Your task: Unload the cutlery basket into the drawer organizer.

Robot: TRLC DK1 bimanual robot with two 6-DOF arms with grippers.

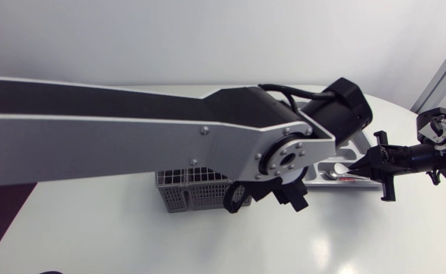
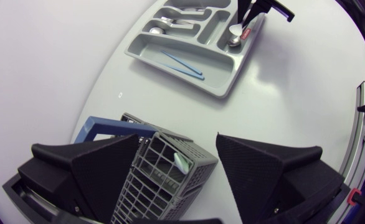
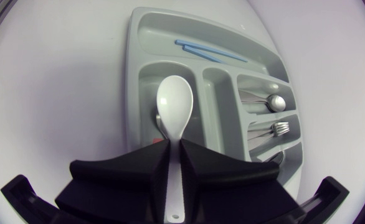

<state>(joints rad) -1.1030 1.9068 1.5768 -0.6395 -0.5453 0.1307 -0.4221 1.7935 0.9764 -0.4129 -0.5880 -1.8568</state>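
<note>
Count taken at the table. Baskets: one, a grey mesh cutlery basket. Trays: one grey organizer tray. Blue sticks: two, a pair. White spoon: one. Metal spoons: two seen. Metal fork: one plainly seen. Further metal pieces in the tray are too hidden to count. One pale piece shows inside the basket. Grippers: two, the left gripper and the right gripper.

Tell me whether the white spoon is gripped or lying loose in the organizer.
Gripped: right gripper pinches the white spoon handle from both sides, above the organizer.
</note>
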